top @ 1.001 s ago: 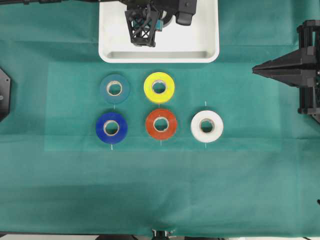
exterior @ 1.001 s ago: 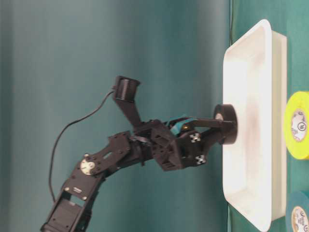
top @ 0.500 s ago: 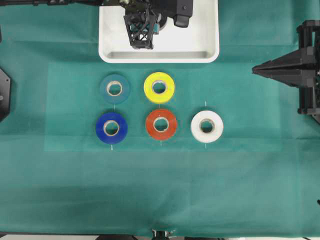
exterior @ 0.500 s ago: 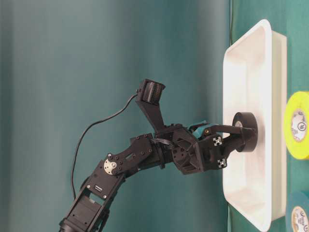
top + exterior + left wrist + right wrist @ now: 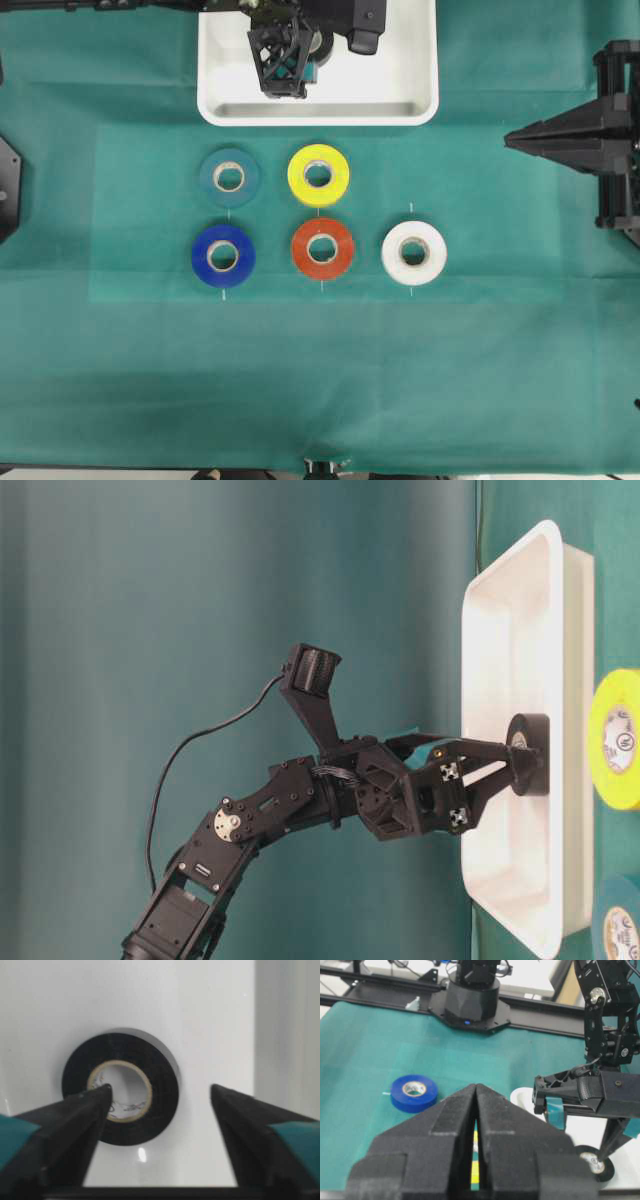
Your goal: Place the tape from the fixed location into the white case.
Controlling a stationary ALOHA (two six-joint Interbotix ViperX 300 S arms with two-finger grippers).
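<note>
white case (image 5: 420, 60) floor, tape (image 5: 121, 1086) flat

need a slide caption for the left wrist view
Left end effector open over the small black tape roll lying flat on the floor of the white plastic tray.

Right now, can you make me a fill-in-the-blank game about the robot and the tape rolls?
1. The black tape lies inside the ____ case.
2. The left gripper is ____.
3. The yellow roll lies beside the ____ roll.
4. The right gripper is ____.

Missing words: white; open; teal; shut
</note>
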